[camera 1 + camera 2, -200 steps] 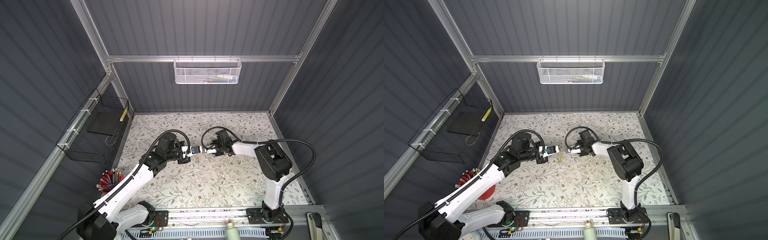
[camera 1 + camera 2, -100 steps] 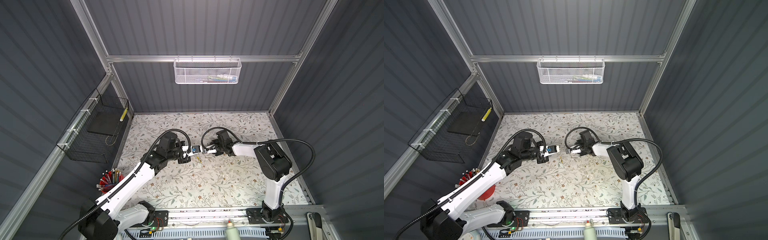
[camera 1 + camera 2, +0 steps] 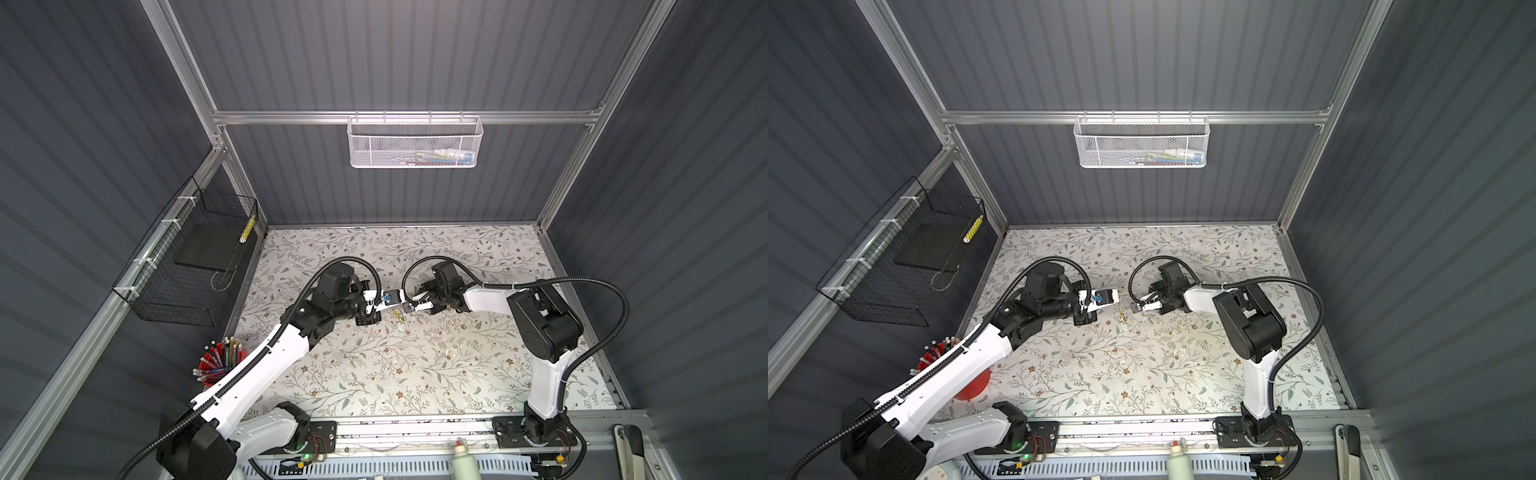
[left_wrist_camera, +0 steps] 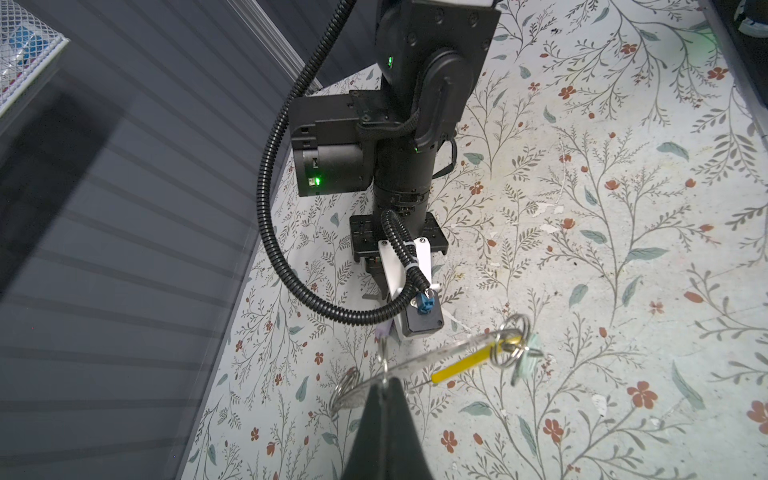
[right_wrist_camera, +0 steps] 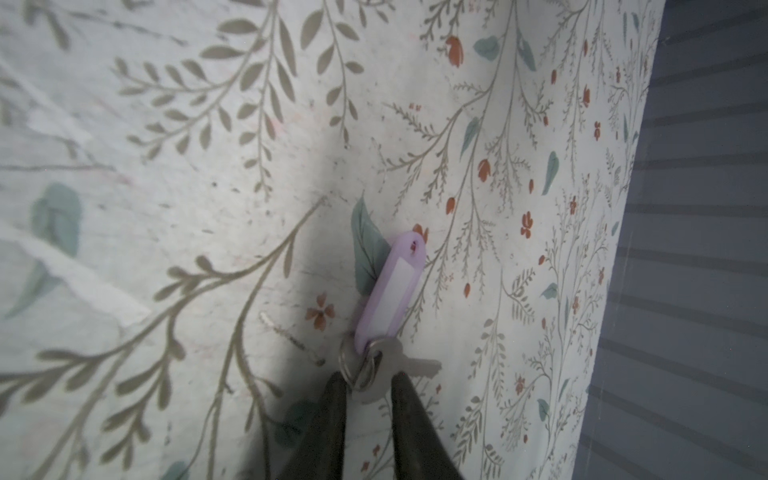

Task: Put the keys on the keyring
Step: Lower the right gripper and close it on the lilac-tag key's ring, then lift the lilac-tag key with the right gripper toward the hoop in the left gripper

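Above the middle of the bench (image 3: 374, 374), whose pale cover printed with leafy sprigs and small red flowers looked scuffed and flecked with white scraps, the two arms met nearly tip to tip. The left claw (image 4: 385, 384) was pinched fully shut on the keyring (image 4: 415, 361), a ridged loop band with a yellow segment that stuck out sideways over the floral cover. It carried metal split rings (image 4: 509, 345) and a pale green tag (image 4: 530, 353) at its far end. The right claw (image 5: 370, 384) stood narrow, its two dark fingers (image 5: 332, 415) closing but still apart around the head of a small silvery key (image 5: 409, 368), which lay on the cover with its split ring and purple tag (image 5: 392, 286). Dark grey ribbed walls in an aluminium frame closed the bench in on three sides. A white mesh basket (image 3: 413, 143) hung from the back rail, and a black wire basket (image 3: 187, 266) was fixed to the left wall. A red cup of pencils (image 3: 218, 363) stood by the left arm's base.
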You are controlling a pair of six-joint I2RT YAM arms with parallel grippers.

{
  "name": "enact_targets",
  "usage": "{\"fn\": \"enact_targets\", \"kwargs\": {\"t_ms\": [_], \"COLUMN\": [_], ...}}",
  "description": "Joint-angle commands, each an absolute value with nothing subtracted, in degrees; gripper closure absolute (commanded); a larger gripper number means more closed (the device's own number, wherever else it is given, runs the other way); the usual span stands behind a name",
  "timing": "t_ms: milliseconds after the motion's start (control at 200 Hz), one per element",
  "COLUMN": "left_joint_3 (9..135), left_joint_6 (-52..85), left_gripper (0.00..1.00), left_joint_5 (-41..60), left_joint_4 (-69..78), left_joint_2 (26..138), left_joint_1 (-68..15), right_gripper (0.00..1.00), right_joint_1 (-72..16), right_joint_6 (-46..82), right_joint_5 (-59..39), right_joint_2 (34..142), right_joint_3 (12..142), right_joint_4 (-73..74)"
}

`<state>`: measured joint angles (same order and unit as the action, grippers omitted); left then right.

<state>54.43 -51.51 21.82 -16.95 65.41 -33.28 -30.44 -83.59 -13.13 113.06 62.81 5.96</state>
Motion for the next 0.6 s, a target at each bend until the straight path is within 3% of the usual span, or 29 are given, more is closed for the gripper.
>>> {"fn": "enact_targets", "kwargs": {"t_ms": [0, 485, 595], "left_joint_3": [56.49, 57.26, 57.36], "left_joint_6": [-52.30, -52.03, -51.86], "left_gripper": [1.00, 1.00, 1.00], "left_joint_5": [22.38, 23.73, 24.21], "left_joint_4": [-17.46, -17.26, -17.04], "left_joint_2": [65.56, 66.34, 66.32], "left_joint_1": [-32.96, -32.87, -32.78], "right_gripper": [0.79, 1.00, 1.00], "right_joint_1": [-30.96, -31.48, -31.06], "right_joint_6": [-83.15, -75.48, -70.41], "right_joint_5": [-12.39, -12.09, -12.58], "right_joint_2": [115.49, 112.35, 109.71], "right_joint_3": [62.90, 59.98, 58.42], "right_joint_4": [4.31, 10.89, 12.80]}}
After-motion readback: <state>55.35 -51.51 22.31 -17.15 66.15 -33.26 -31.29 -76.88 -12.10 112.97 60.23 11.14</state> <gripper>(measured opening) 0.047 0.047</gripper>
